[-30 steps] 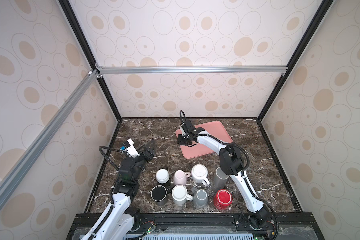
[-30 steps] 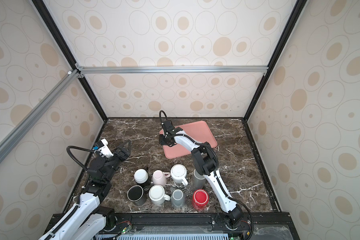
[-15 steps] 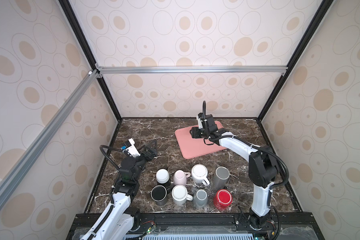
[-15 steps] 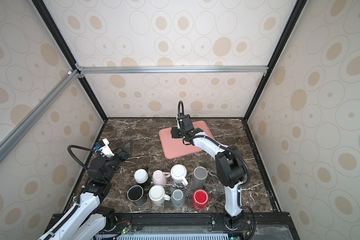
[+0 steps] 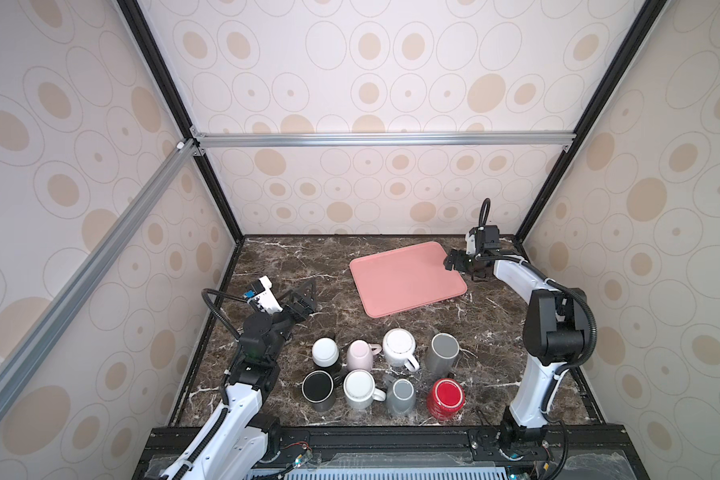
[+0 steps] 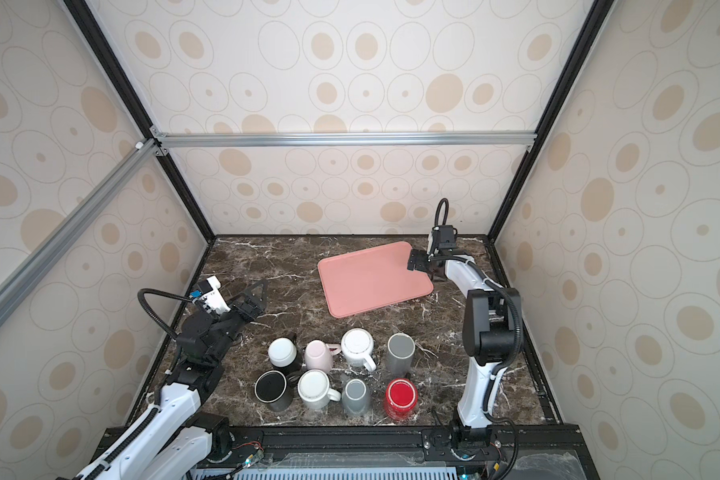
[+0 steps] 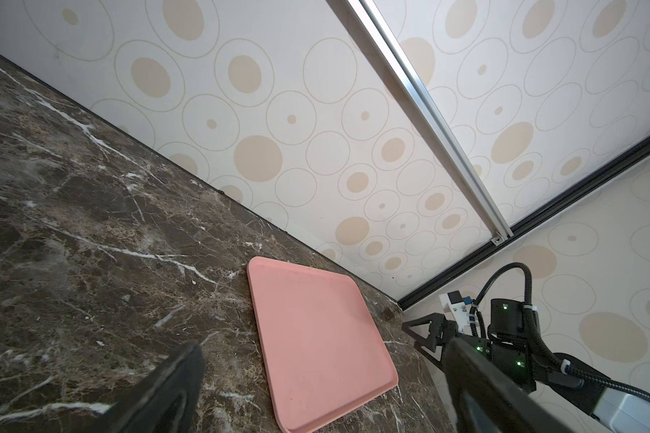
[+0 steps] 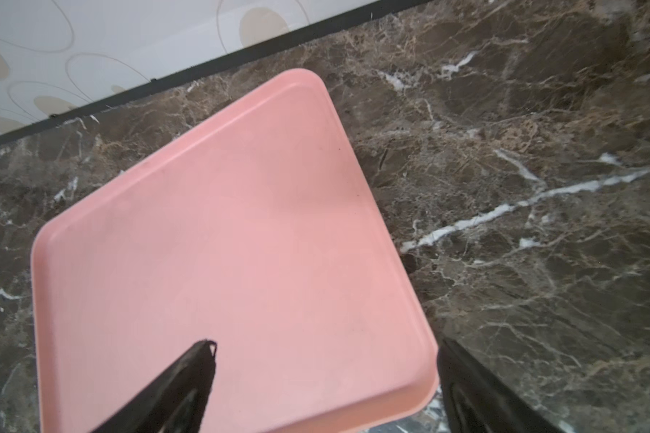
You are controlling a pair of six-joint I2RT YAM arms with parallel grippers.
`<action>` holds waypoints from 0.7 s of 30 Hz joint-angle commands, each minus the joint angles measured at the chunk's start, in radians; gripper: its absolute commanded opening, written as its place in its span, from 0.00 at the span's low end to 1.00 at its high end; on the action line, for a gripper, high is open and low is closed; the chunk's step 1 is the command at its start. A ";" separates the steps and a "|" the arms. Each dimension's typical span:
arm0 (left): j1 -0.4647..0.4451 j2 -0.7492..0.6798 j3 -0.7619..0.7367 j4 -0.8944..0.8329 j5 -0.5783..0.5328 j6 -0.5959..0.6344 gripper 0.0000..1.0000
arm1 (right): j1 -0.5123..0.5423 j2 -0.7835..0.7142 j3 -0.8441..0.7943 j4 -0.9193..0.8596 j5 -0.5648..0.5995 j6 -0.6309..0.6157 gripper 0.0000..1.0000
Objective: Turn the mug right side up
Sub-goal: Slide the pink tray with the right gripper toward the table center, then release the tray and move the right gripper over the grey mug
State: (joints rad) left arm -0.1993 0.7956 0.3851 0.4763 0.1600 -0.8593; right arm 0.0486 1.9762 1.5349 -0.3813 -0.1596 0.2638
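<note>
Widely spread, the right end effector [image 5: 461, 268] straddles the right edge of the pink tray [image 5: 404, 282]; the left end effector [image 5: 305, 300], likewise spread, hovers over bare tabletop [image 5: 337, 286] behind the mugs [image 5: 399, 343].

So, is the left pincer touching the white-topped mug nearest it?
Apart. Both top views show bare marble between the left pincer and the white-topped mug.

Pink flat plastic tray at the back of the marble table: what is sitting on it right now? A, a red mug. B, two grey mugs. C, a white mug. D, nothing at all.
D: the flat pink plastic tray shows a bare surface in both top views and in the right wrist view, while the red ceramic mug and the other mugs stand on the marble tabletop in front of it.
</note>
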 commanded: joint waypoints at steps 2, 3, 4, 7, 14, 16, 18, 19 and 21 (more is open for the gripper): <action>-0.006 0.010 0.057 0.024 0.024 0.019 0.99 | -0.022 0.093 0.084 -0.122 -0.046 -0.056 0.89; -0.006 0.014 0.057 0.027 0.027 0.017 0.99 | -0.033 0.108 0.096 -0.128 -0.046 -0.056 0.88; -0.005 0.015 0.057 0.029 0.027 0.016 0.99 | -0.047 0.121 0.104 -0.129 -0.050 -0.049 0.87; -0.007 0.023 0.052 0.036 0.031 0.011 0.99 | -0.074 0.161 0.126 -0.133 -0.066 -0.026 0.82; -0.007 0.033 0.061 0.036 0.032 0.014 0.99 | -0.083 0.248 0.205 -0.200 -0.065 -0.018 0.70; -0.006 0.036 0.061 0.040 0.031 0.012 0.99 | -0.081 0.261 0.206 -0.211 -0.069 -0.006 0.63; -0.006 0.038 0.058 0.049 0.030 0.008 0.99 | -0.078 0.269 0.199 -0.214 -0.078 0.005 0.56; -0.006 0.042 0.057 0.055 0.030 0.005 0.99 | -0.076 0.268 0.193 -0.215 -0.079 0.010 0.51; -0.006 0.050 0.055 0.068 0.032 -0.002 0.99 | -0.065 0.264 0.178 -0.220 -0.077 0.021 0.44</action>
State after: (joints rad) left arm -0.1997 0.8364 0.3992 0.4961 0.1822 -0.8597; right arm -0.0303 2.2299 1.7191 -0.5632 -0.2268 0.2646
